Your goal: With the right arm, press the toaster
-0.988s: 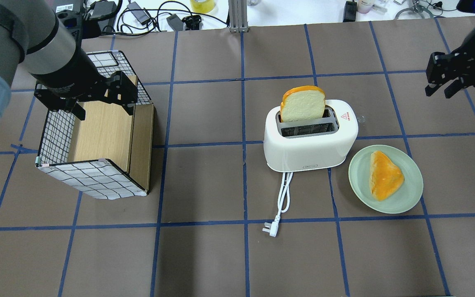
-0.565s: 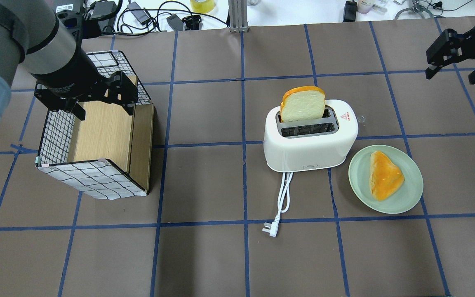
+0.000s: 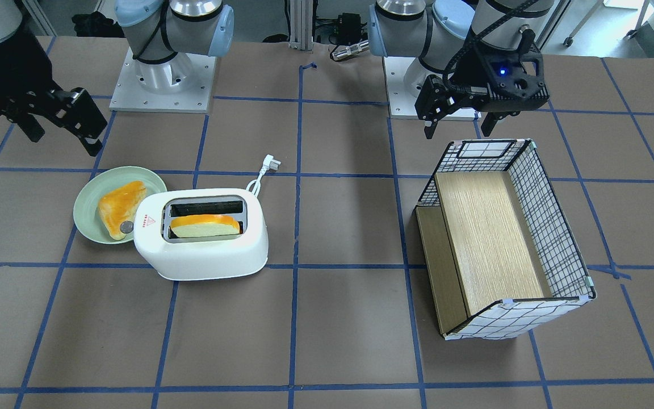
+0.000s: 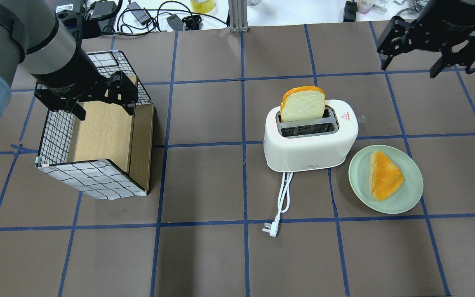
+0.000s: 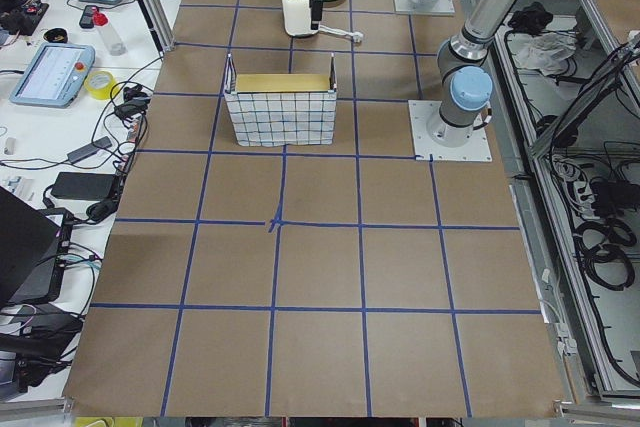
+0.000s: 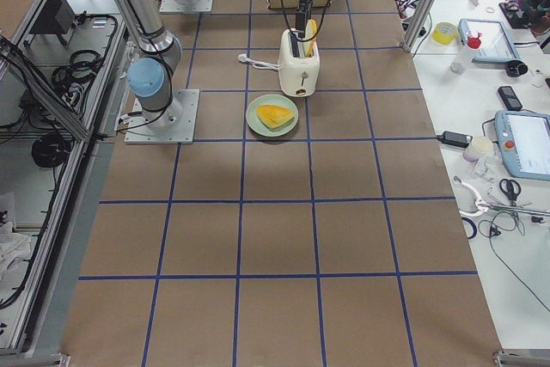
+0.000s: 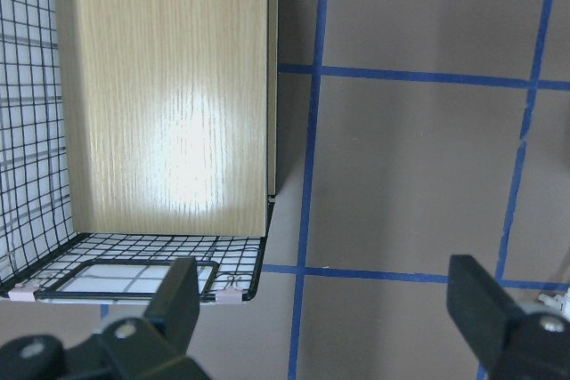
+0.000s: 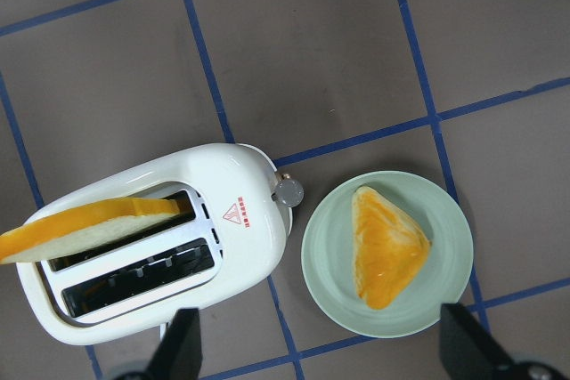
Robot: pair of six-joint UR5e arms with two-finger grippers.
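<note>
Standing just left of the green plate (image 4: 411,194), the toaster (image 4: 311,140) lies with its long axis side to side, its grey knob (image 8: 289,191) on the plate-side end. The right gripper (image 4: 407,69), jaws apart and holding nothing, hangs well apart from that end, nearer from the robot and rightward.

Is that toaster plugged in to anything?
No, unplugged. The toaster has its white cord ending in a plug that lies loose on the table.

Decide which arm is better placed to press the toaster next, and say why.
Right. The open right gripper hangs nearer the toaster; the left gripper hovers over the far wire basket.
</note>
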